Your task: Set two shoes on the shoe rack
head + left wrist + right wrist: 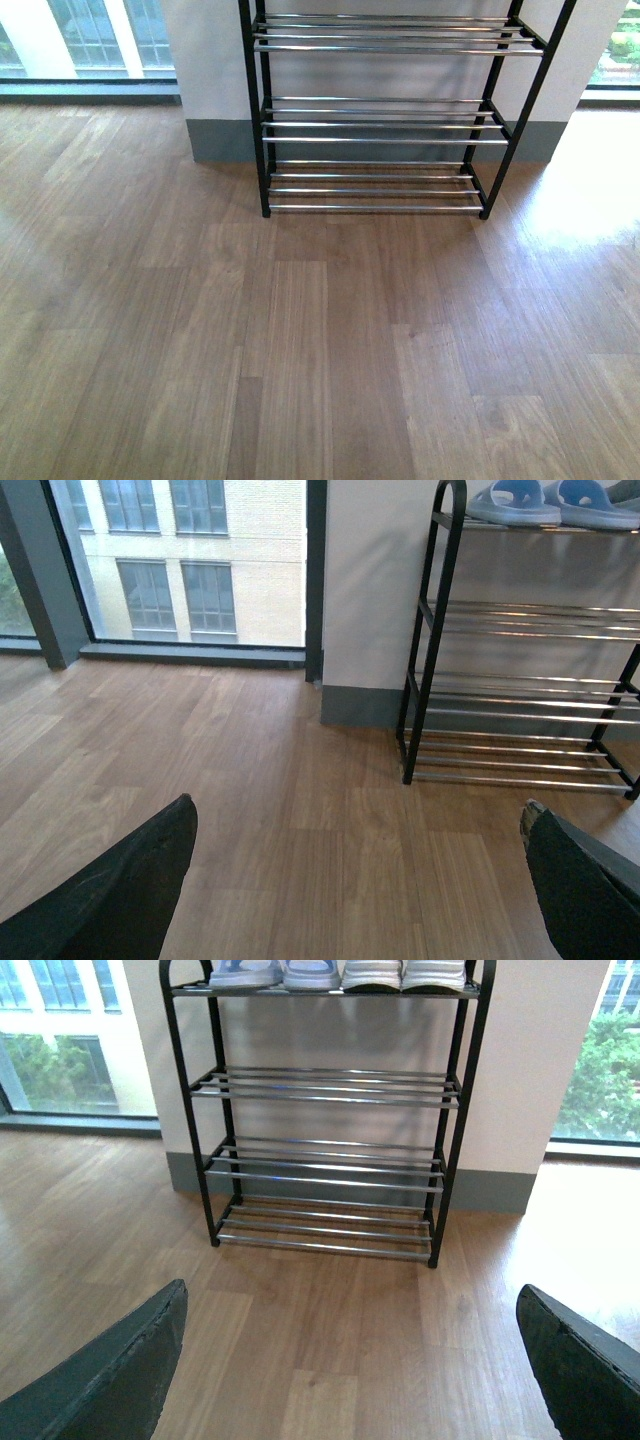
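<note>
Dark fingertips of the left gripper (355,880) framed the left wrist view, spread wide and empty above the wooden floor (300,350). So did those of the right gripper (350,1360), released and holding nothing. Neither arm showed in the front view. At twelve o'clock the shoe rack (385,125) stood against the wall (540,1080), its three lower tiers bare. On the top tier sat the pale blue sandals (272,973), with the white-soled sneakers (405,974) beside them on the right, all cut off by the frame edge.
</note>
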